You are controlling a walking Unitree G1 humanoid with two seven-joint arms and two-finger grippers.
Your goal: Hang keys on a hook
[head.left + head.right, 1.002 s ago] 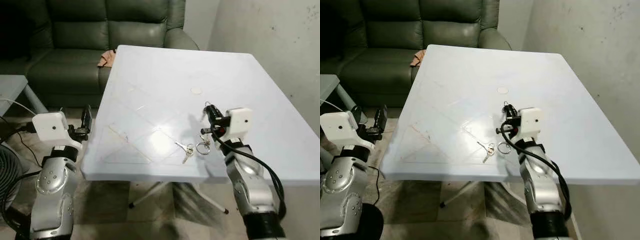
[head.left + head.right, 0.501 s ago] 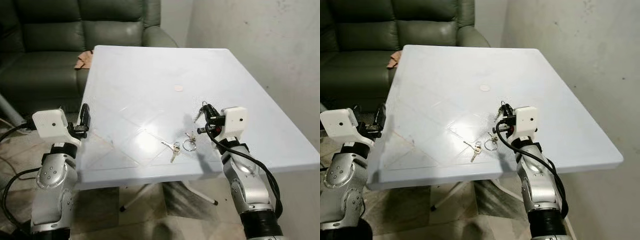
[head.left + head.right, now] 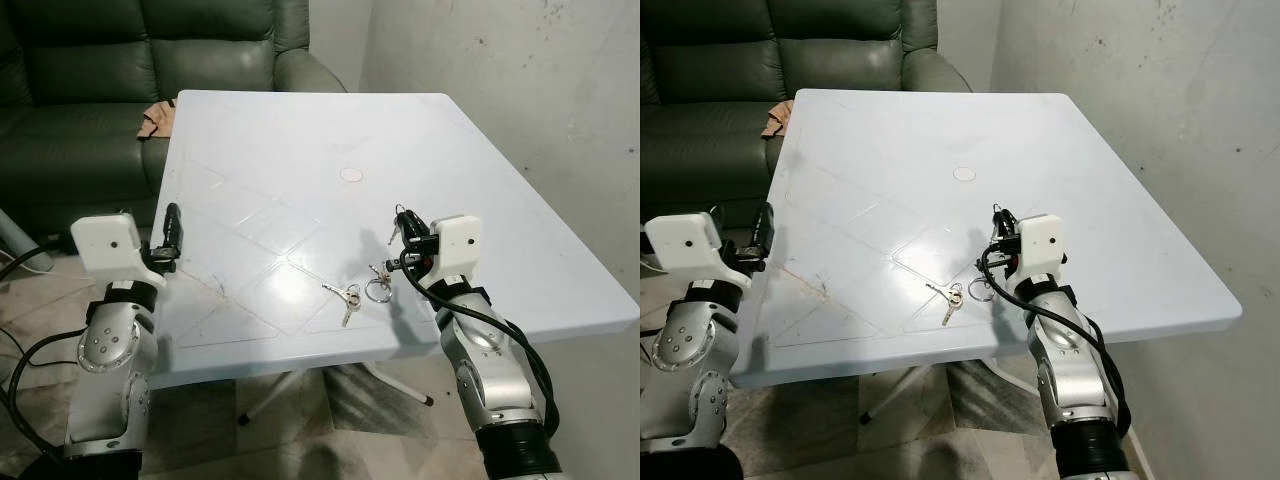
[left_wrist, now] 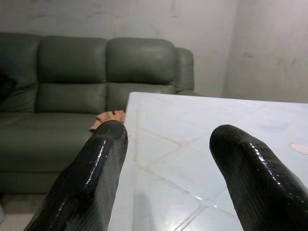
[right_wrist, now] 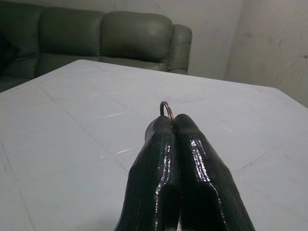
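The right gripper (image 3: 400, 235) is pinched on a key ring (image 5: 166, 108) above the desk (image 3: 300, 130); loose keys (image 3: 348, 296) lie on the desk just left of it, nearer this arm; the left gripper (image 3: 170, 225) hovers spread at the desk's left edge.

Our right gripper (image 3: 400, 222) hovers right of centre above the white table (image 3: 300, 150); keys (image 3: 360, 292) lie below it. Our left gripper (image 3: 172, 222) sits mid-left.
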